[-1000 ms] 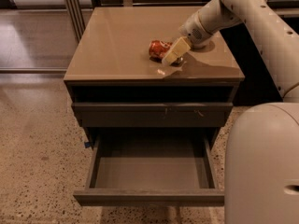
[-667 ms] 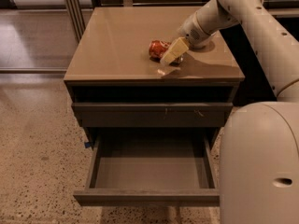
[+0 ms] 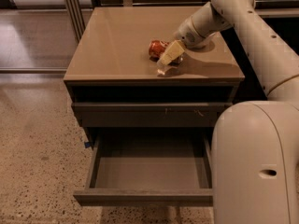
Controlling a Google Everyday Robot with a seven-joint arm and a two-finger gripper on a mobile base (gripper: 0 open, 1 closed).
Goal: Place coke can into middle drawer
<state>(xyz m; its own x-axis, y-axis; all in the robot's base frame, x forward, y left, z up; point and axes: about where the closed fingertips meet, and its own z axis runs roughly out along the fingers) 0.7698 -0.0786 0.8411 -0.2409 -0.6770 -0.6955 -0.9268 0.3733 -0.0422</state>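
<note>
One claw (image 3: 166,59), cream-coloured, sits low over the right half of a brown worktop (image 3: 112,41), angled down and to the left with its tip close to the surface. It is gripping nothing, but whether it is open or closed cannot be told from this view. Right against it, on its far left side, lies the coke can (image 3: 157,48), red with a silver end, tipped on its side on the worktop and partly hidden behind the claw. The pale robot arm (image 3: 243,27) rises from the claw to the upper right, then bends down along the right edge of the scene into a large rounded cream body (image 3: 254,167) in the foreground.

Under the worktop is a dark open slot, then a closed drawer front (image 3: 140,115) bearing small pale marks. Below that, the middle drawer (image 3: 149,171) is pulled well out toward the viewer, its flat grey inside bare; the robot's body covers its right side. A speckled stone floor (image 3: 37,148) spreads to the left.
</note>
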